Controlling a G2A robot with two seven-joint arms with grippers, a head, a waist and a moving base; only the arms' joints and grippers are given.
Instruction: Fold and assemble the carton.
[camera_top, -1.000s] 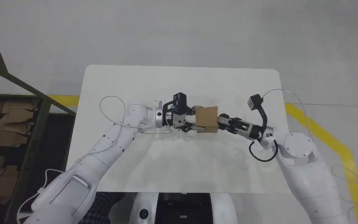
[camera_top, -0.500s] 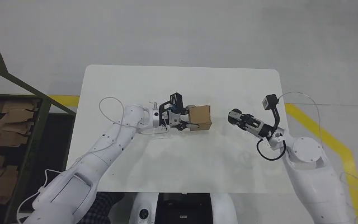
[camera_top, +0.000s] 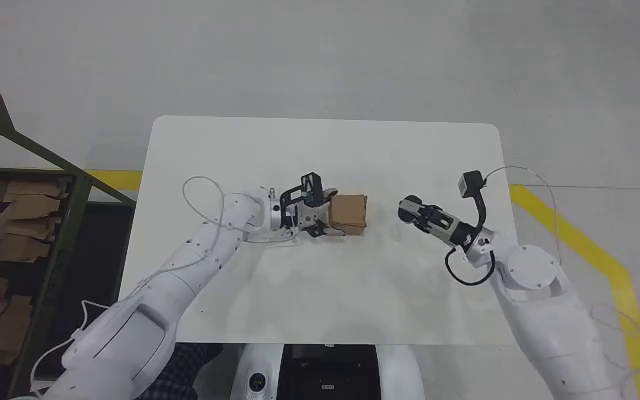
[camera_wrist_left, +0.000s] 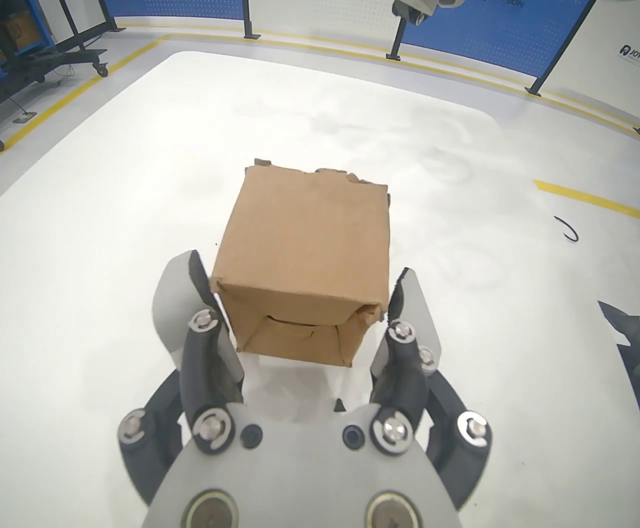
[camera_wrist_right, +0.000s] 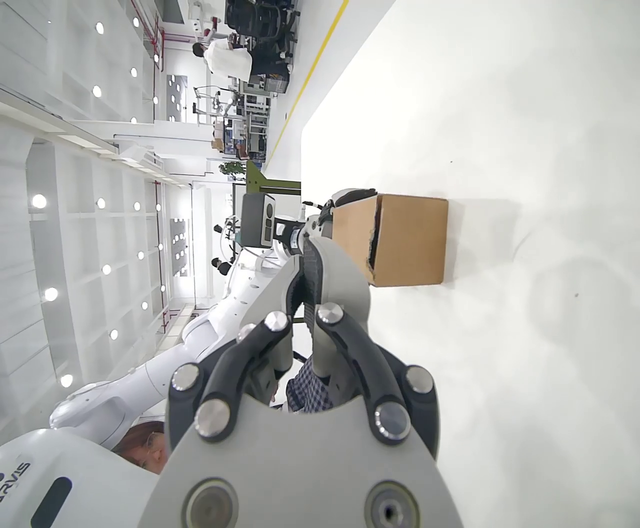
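Carton work here turns on one line across the table (camera_top: 250, 150). At the left, the left gripper (camera_top: 326, 212) has its jaws spread to the box's width and is opening around it, one finger on each side of the end that faces this arm. The carton (camera_top: 348, 213) rests on the table near the middle. It is already folded into a nearly cubic box, so I see no clear long axis. Its far end points to the right, toward the other arm. Further right, the right gripper (camera_top: 407, 207) is pressed shut and holds nothing. It stands apart from the box, and the box lies directly in front of its tips. The left arm is clearly the nearer one. I judge that any push on the far end must come along this same line. One second ago the right gripper touched that end, then it drew well back, and now it is a little closer again.
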